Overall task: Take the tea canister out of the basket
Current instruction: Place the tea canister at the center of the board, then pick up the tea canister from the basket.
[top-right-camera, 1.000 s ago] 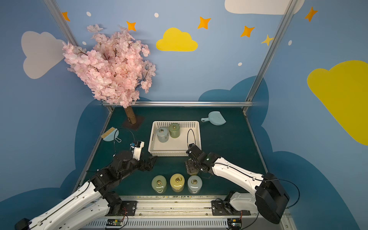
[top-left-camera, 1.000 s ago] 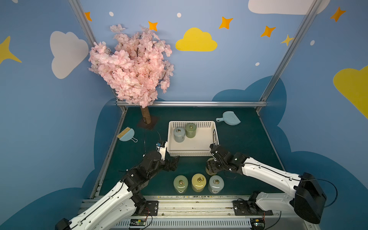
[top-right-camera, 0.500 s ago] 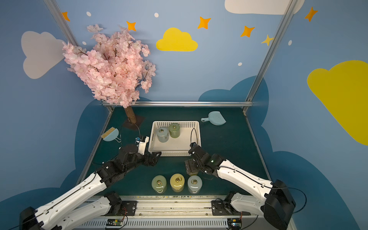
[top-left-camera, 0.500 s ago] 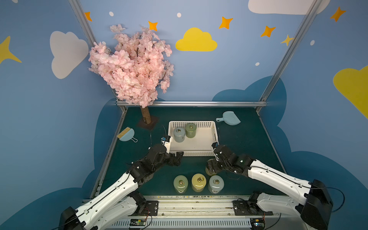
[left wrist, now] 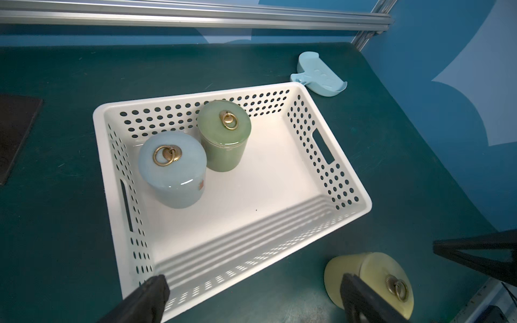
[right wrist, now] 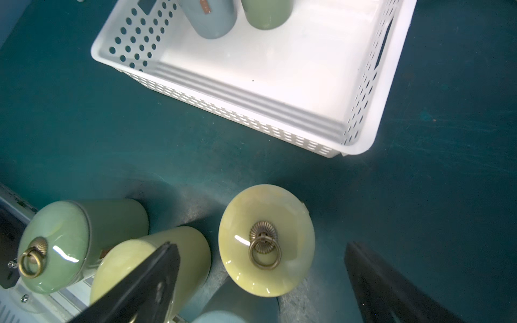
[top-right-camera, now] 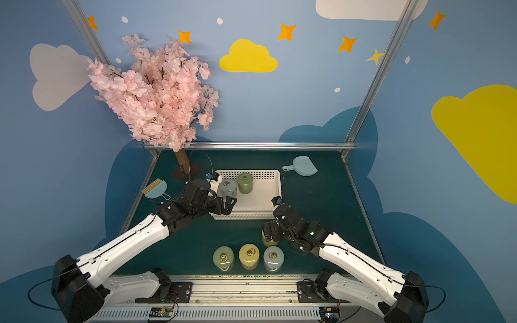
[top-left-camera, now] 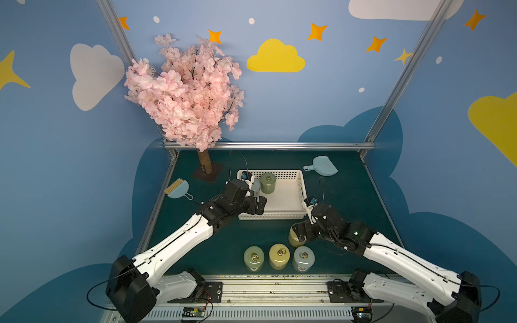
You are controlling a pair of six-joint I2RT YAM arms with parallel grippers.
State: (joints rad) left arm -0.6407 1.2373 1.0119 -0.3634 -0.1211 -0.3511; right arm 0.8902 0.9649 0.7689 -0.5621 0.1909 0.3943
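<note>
1. Dark green table (top-left-camera: 349,201): carries everything. A pink blossom tree (top-left-camera: 187,92) stands at its far left corner, well apart from both arms.
2. Left gripper (top-left-camera: 257,205) (left wrist: 251,290): jaws wide apart, holding nothing. It hovers over the basket's near left corner, well clear of the rim.
3. Right gripper (top-left-camera: 300,233) (right wrist: 260,251): jaws wide apart. It hovers above a pale yellow canister (right wrist: 265,240), with its fingers clear of the lid and no grip.
4. White perforated basket (top-left-camera: 274,216) (left wrist: 251,92): sits mid-table. Its right half is bare floor.
5. Pale blue tea canister (left wrist: 172,173) (top-right-camera: 228,188): upright in the basket's far left part, the one nearest the left gripper.
6. Green tea canister (left wrist: 223,131) (top-left-camera: 268,183): upright just beside the blue one, against the far wall.
7. Row of three canisters (top-left-camera: 279,256): upright at the table's front edge, outside the basket. The row's right end is just beside the pale yellow canister, crowding the right gripper.
8. Blue dustpan (top-left-camera: 321,166): beyond the basket's far right corner.
9. Small brush (top-left-camera: 177,189): at the left edge.
</note>
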